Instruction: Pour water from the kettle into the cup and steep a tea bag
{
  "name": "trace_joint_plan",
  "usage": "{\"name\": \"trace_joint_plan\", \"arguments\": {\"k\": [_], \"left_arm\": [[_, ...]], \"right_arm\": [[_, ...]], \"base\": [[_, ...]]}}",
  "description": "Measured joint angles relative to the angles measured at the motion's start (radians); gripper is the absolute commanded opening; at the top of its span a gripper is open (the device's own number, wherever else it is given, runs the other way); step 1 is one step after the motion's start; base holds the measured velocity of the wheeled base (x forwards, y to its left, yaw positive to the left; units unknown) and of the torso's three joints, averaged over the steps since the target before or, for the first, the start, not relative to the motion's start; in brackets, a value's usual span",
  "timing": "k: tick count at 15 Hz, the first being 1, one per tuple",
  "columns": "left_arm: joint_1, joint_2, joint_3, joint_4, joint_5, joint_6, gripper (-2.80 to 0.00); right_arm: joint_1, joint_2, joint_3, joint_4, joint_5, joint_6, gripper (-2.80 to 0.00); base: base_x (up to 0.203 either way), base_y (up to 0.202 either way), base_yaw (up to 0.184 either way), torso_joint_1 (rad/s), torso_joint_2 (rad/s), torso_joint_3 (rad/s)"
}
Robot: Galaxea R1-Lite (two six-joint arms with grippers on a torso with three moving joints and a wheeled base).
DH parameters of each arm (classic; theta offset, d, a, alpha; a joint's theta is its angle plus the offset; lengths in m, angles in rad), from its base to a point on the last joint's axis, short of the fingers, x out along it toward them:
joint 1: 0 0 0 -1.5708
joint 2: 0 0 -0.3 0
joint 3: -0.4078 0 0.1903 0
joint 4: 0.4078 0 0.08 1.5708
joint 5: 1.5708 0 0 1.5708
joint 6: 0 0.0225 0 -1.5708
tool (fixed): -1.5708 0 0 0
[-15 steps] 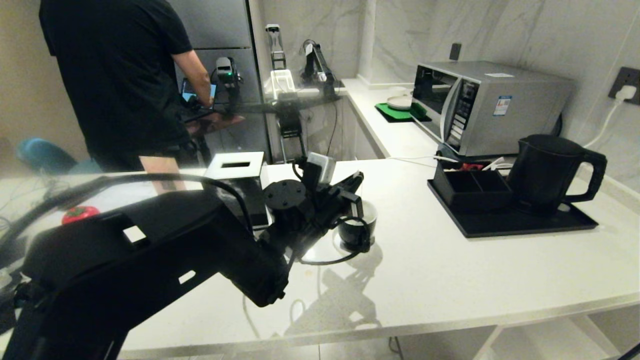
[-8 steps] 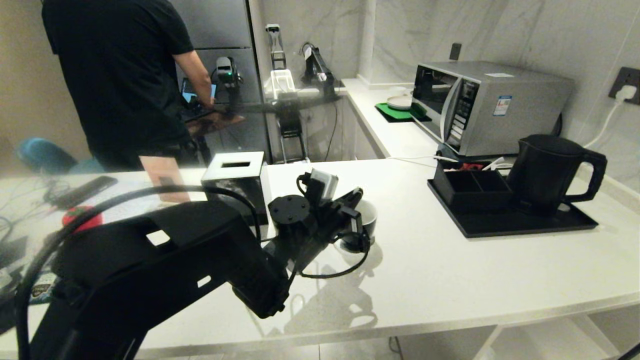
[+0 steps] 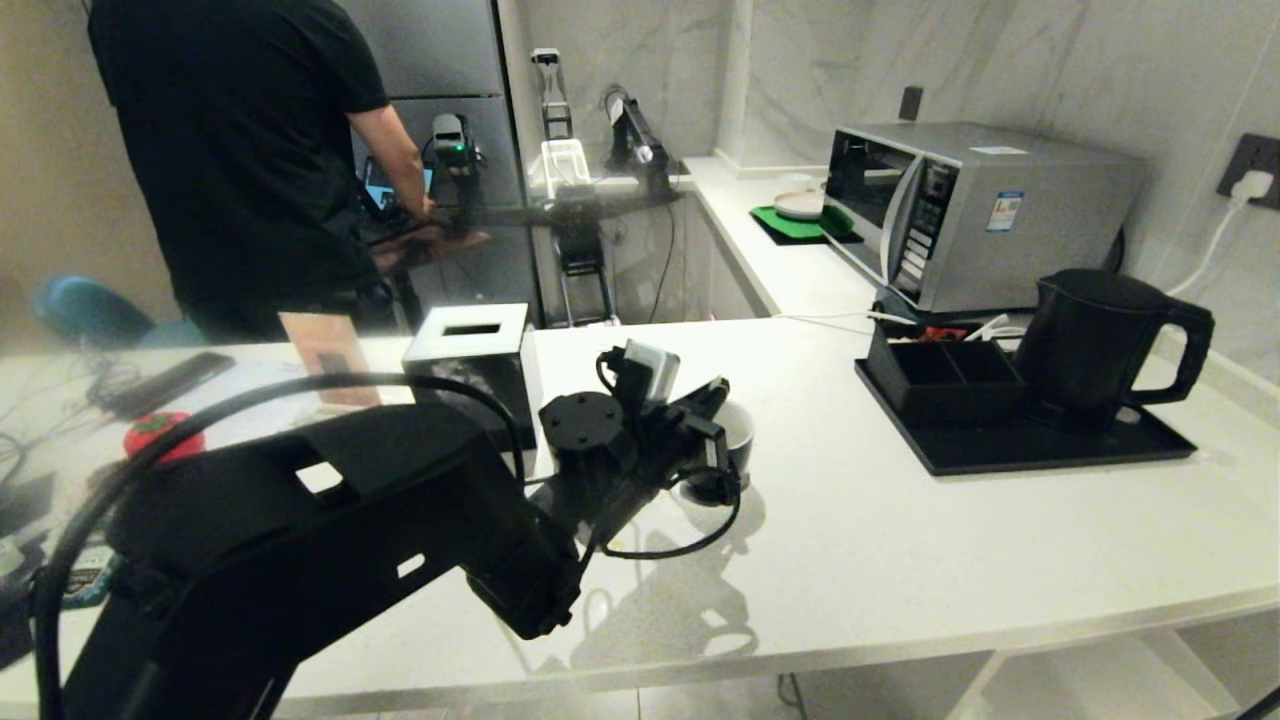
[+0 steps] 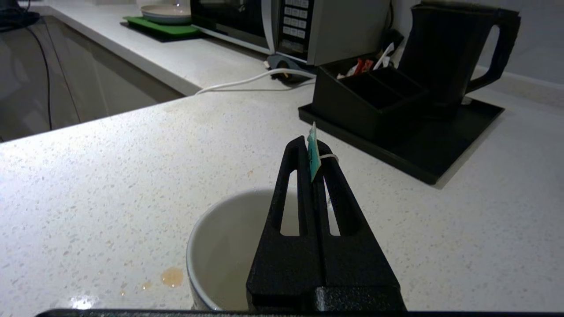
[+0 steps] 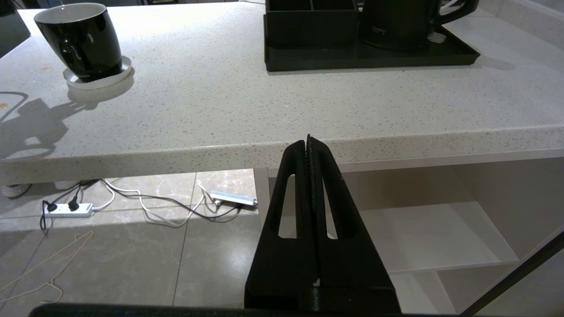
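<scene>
Speckled pale counter (image 3: 900,540): bare stretch between cup and black tray (image 3: 1030,450). Matte kettle (image 3: 1090,340) upright on tray, well apart. Glossy cup (image 4: 229,246) directly under my left end effector (image 4: 313,152), clamped on tea bag tag (image 4: 313,152). Right end effector (image 5: 308,145) closed, above counter height.

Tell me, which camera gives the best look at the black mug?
The right wrist view: the cup shows whole, standing on a saucer. The left wrist view shows only its white inside beneath the left gripper; in the head view the arm half hides it.
</scene>
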Motion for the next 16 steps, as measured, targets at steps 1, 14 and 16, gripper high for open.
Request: {"name": "trace_joint_plan", "arguments": {"k": [1, 14, 16], "left_arm": [[0.000, -0.006, -0.001, 0.001, 0.000, 0.001, -2.80], [-0.016, -0.217, 0.024, 0.021, -0.002, 0.003, -2.80], [-0.016, -0.242, 0.045, 0.017, -0.002, 0.003, -2.80]], "right_arm": [[0.000, 0.000, 0.000, 0.000, 0.000, 0.000, -2.80], [0.000, 0.000, 0.000, 0.000, 0.001, 0.000, -2.80], [0.000, 0.000, 0.000, 0.000, 0.000, 0.000, -2.80]], "base": [[0.000, 0.000, 0.000, 0.000, 0.00, 0.000], [0.000, 0.000, 0.000, 0.000, 0.00, 0.000], [0.000, 0.000, 0.000, 0.000, 0.00, 0.000]]}}
